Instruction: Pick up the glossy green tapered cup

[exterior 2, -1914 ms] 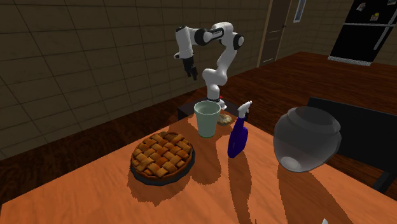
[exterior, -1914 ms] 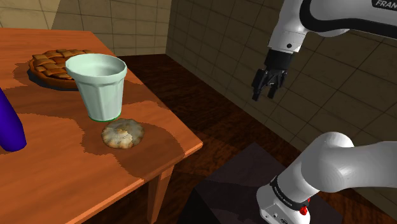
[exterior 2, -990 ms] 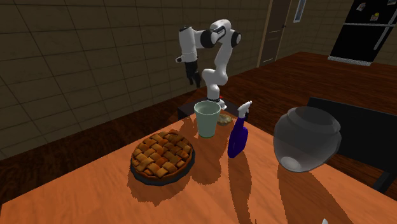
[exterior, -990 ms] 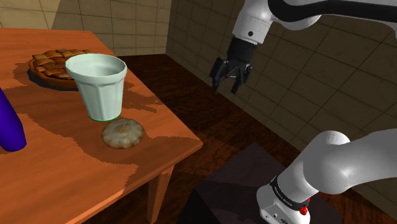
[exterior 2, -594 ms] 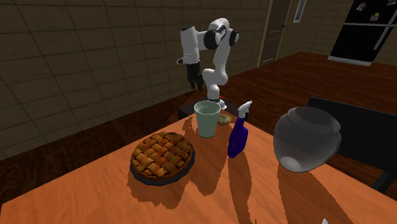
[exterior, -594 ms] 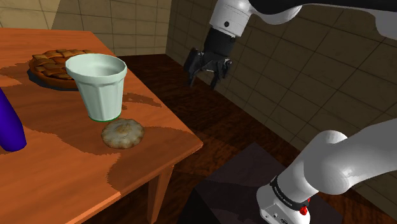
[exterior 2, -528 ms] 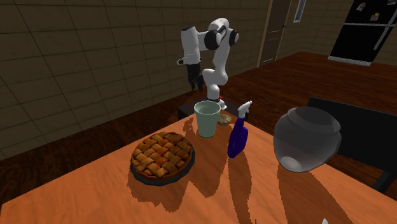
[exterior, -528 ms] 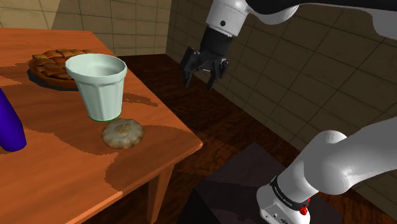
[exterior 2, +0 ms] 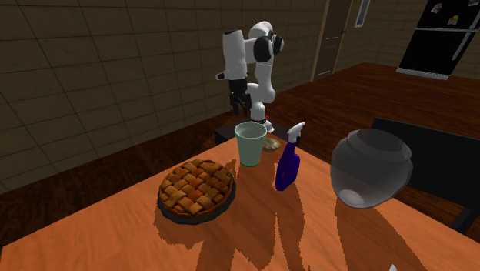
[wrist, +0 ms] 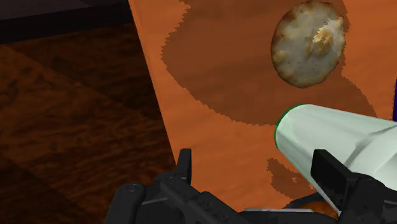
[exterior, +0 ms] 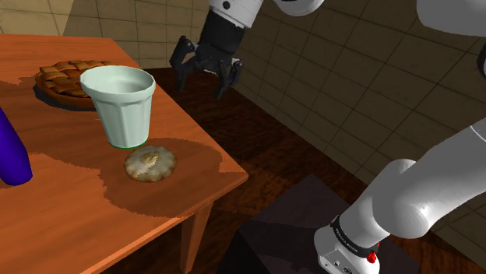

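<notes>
We find the end effector spread wide and carrying nothing. Its black fingers point downward in the air over the tabletop's edge, near the cup but not touching it. In the wrist view the cup lies off to one finger's side, not between the two.

The cup stands upright on the tabletop. It is drawn pale mint with a green ring at its foot and widens toward the mouth. A round cookie lies just beside its base, a lattice pie sits behind it, and a dark blue bottle stands further along.

We judge this to be the approach, with no grasp begun. Next we would shift the end effector sideways until the cup sits between the fingers, then lower it and close. Because the body is wide, we would likely need to take hold low on the taper or pinch one wall at the rim.
</notes>
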Controlling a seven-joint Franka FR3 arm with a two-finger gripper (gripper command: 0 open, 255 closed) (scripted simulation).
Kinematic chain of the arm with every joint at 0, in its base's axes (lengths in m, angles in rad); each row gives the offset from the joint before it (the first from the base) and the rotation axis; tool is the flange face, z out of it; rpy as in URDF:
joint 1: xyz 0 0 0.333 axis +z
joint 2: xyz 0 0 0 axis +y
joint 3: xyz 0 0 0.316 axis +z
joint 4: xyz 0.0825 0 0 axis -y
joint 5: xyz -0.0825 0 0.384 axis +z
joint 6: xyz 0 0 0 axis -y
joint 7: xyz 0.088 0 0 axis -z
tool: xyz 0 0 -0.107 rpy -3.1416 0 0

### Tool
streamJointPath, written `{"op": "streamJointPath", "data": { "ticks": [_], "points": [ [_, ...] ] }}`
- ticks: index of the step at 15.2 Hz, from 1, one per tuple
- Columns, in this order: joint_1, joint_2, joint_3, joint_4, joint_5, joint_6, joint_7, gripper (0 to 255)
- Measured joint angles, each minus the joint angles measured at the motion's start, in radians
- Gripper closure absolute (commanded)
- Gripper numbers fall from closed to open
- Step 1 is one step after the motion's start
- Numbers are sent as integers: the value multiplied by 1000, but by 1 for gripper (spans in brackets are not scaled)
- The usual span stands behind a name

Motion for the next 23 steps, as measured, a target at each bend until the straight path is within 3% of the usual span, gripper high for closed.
{"op": "streamJointPath", "data": {
  "ticks": [8,16,17,23],
  "points": [
    [43,246,85,285,-138,52,168,0],
    [46,254,87,203,-137,147,159,0],
    [46,254,87,200,-137,150,159,255],
    [46,254,87,198,-137,153,159,255]
  ]
}}
